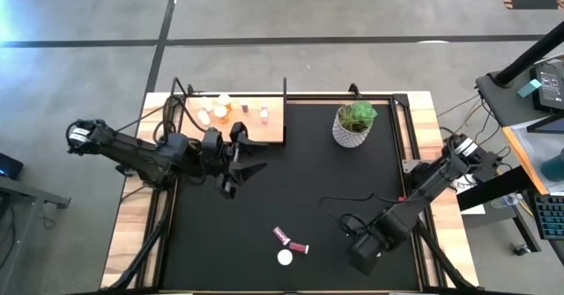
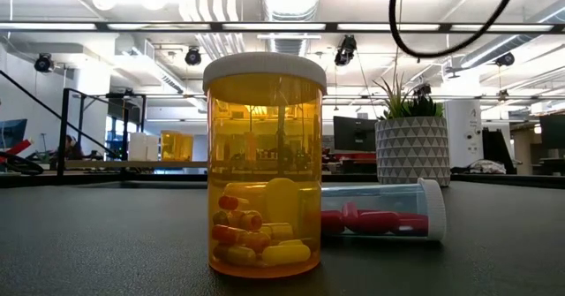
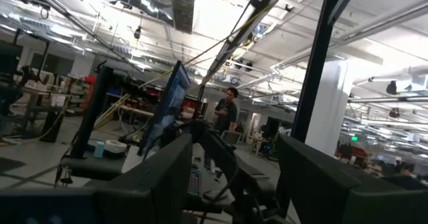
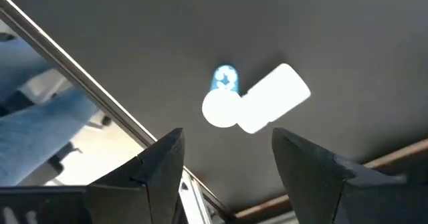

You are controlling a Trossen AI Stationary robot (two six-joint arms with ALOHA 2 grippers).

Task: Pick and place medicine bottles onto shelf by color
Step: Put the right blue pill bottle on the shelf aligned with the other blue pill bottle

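Counting from overhead, three medicine bottles sit on the black table mat (image 1: 264, 189) near its front edge: a dark red one lying on its side (image 1: 281, 235), a second dark red one lying just beside it (image 1: 300, 247), and one standing upright that shows only its round white cap (image 1: 285, 258). From table height the upright bottle (image 2: 264, 165) proves to be amber, holding yellow and red capsules, and one lying bottle (image 2: 381, 211) behind it holds red capsules, its white cap pointing sideways. On the shelf (image 1: 275, 128), a pale wooden board at the mat's far left corner, about five small bottles stand in a loose cluster; two look amber (image 1: 221, 109), one white (image 1: 204, 116), and two small darker ones (image 1: 263, 113) stand apart nearer the middle; their exact colours are hard to tell. One white pot with a green plant (image 1: 354, 124) stands on the mat at the far right. One left gripper (image 1: 251, 157) hovers just in front of the shelf, fingers spread and empty. One right gripper (image 4: 227, 160) hangs near the front bottles, its two fingers spread with nothing between them.
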